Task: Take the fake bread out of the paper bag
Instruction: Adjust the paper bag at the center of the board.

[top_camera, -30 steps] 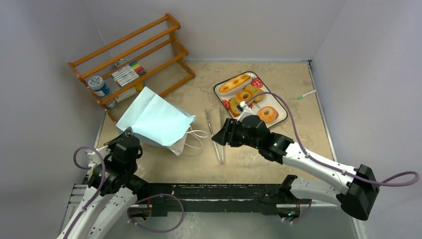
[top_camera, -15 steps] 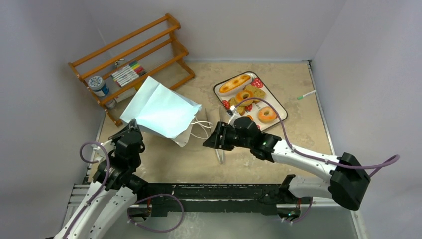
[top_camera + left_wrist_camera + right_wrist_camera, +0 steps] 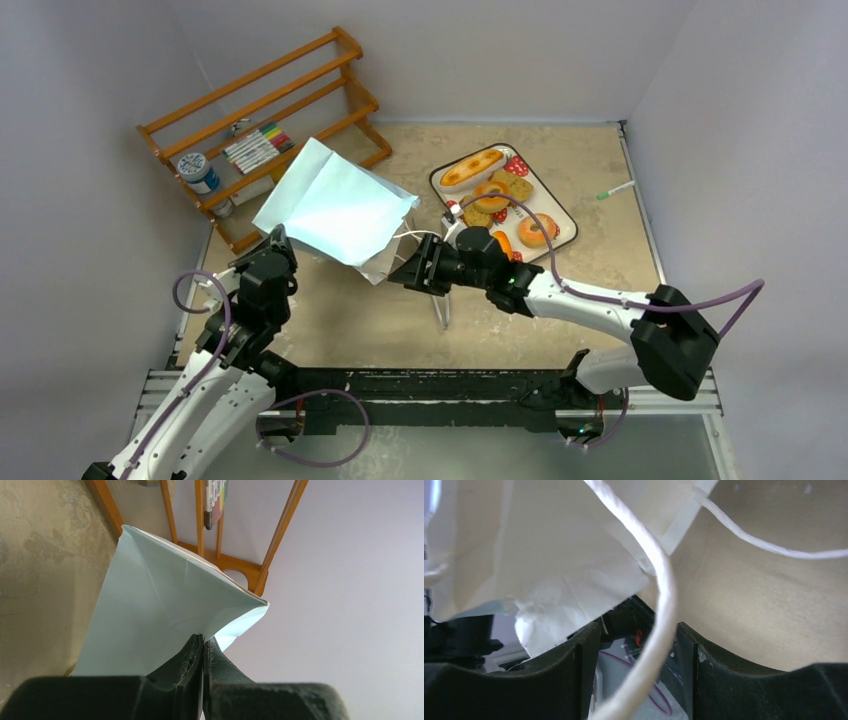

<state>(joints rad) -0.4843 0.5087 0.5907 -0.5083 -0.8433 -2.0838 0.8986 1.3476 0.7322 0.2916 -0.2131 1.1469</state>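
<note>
I can read no word, number or brand anywhere: the paper bag (image 3: 335,205) pinched in my left pincer (image 3: 203,641) is plain pale blue, and the blue label on the small can (image 3: 197,170) on the rack (image 3: 245,82) beyond that pincer is too small for me to make out.
</note>
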